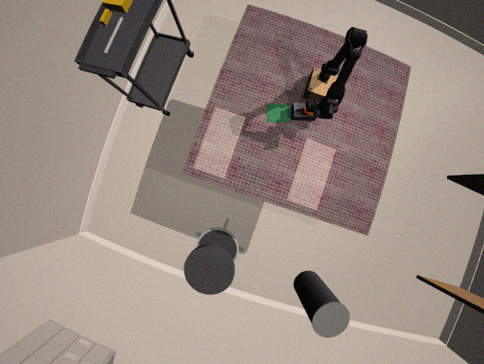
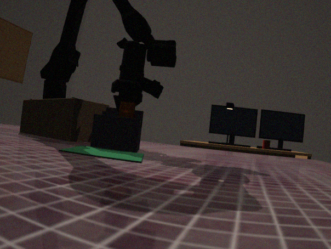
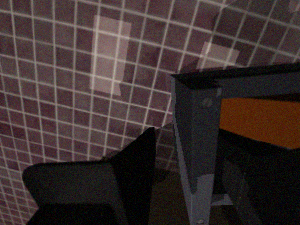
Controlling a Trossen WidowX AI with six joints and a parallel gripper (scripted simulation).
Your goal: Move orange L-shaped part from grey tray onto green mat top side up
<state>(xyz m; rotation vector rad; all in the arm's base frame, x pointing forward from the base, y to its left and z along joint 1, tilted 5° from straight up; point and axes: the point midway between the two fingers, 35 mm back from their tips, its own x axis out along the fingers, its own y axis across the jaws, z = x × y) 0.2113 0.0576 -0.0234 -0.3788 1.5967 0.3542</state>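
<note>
The orange part (image 1: 308,111) (image 2: 127,110) (image 3: 262,120) is tipped in the grey tray (image 1: 303,118) (image 2: 116,133) (image 3: 195,129). Its end on the mat side stands above the tray rim; its L-shaped end is low and mostly hidden by a finger. My gripper (image 2: 129,99) (image 3: 176,130) points down at the tray end away from the mat and is partly open, with nothing pinched. In the wrist view one finger is outside the tray's end wall and the other is inside over the part; the exact contact is hidden. The green mat (image 1: 278,113) (image 2: 109,154) lies beside the tray and bears nothing.
The wooden base block (image 1: 319,86) (image 2: 52,119) of the arm stands close beside the tray. The tiled rug (image 1: 260,160) (image 2: 164,219) (image 3: 65,64) lies under everything. A dark cart (image 1: 156,74), a stool (image 1: 209,269) and a dark cylinder (image 1: 320,298) stand far off.
</note>
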